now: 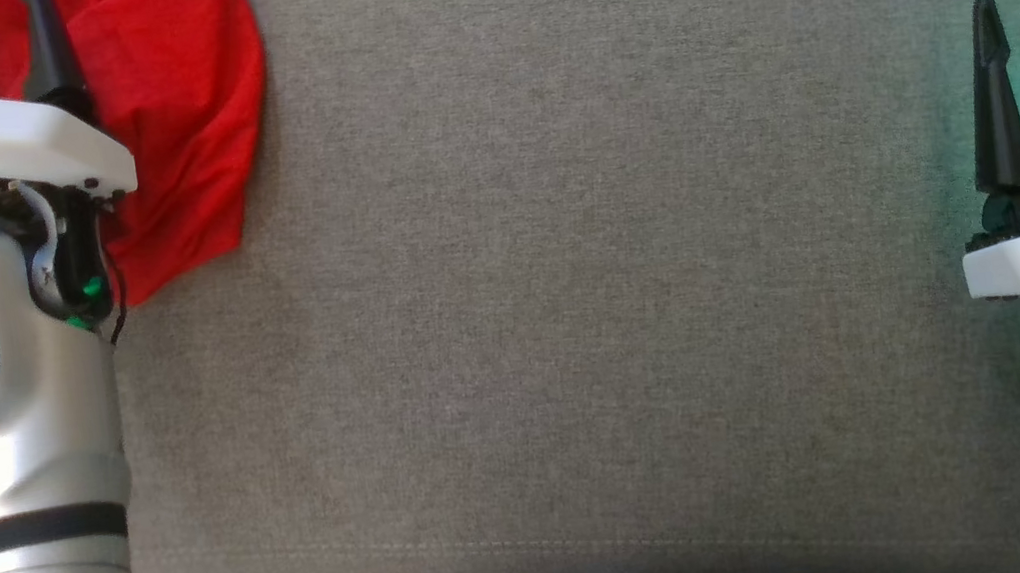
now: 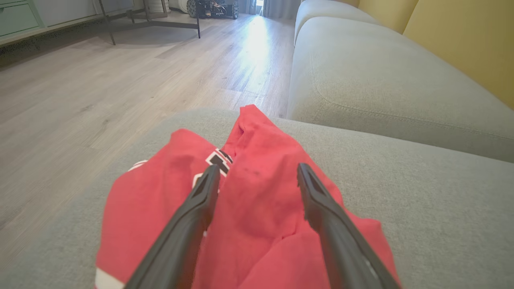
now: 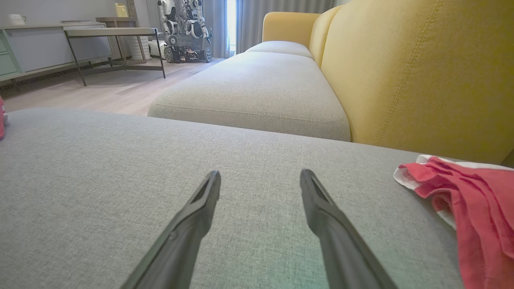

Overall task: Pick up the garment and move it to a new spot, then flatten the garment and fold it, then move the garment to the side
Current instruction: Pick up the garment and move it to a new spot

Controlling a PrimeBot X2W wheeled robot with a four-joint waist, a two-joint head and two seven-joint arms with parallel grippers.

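poised over the red garment [image 2: 257, 233], your left gripper [image 2: 258, 168] has fingers apart; right gripper [image 3: 261, 174], well away, likewise apart.

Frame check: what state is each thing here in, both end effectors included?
Red garment, crumpled in a heap on the grey cushion, not folded.
Left end effector, open, above the heap, gripping nothing.
Right end effector, open, over bare cushion, holding nothing.
Second red cloth, bunched up by the yellow backrest, untouched.
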